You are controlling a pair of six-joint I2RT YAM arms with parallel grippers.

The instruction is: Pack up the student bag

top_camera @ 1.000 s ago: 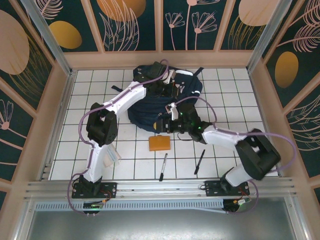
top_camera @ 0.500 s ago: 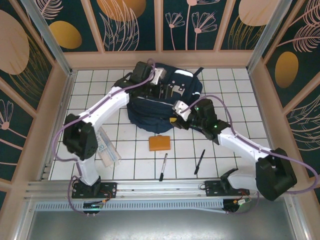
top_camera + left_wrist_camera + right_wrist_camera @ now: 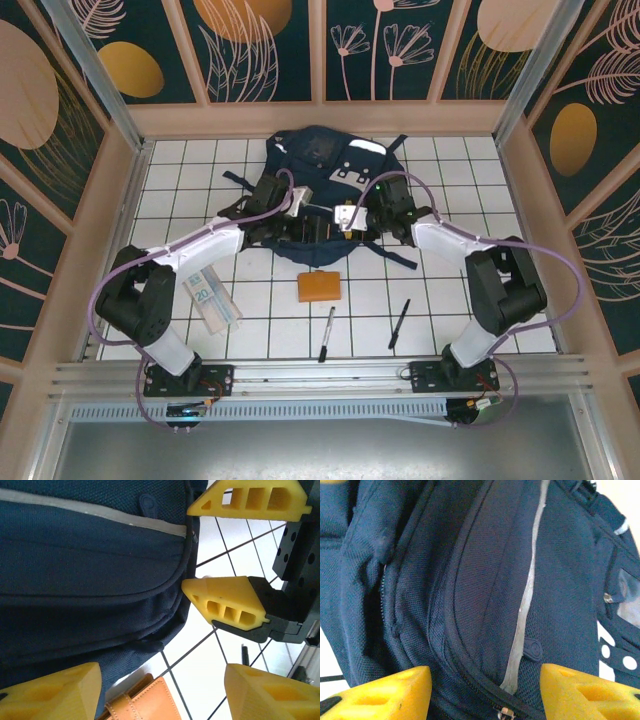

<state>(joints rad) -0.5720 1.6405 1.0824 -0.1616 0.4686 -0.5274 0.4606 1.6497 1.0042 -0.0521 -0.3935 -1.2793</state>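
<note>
Student bag [image 3: 325,160] upper centre of top view; left gripper [image 3: 162,690] and right gripper [image 3: 485,690], jaws spread and empty, side by side at its lower edge, neither nearer.

You can read "20" printed on the top note of the banknote bundle [image 3: 212,303], lying at 8 o'clock on the counter [image 3: 480,170]
</note>
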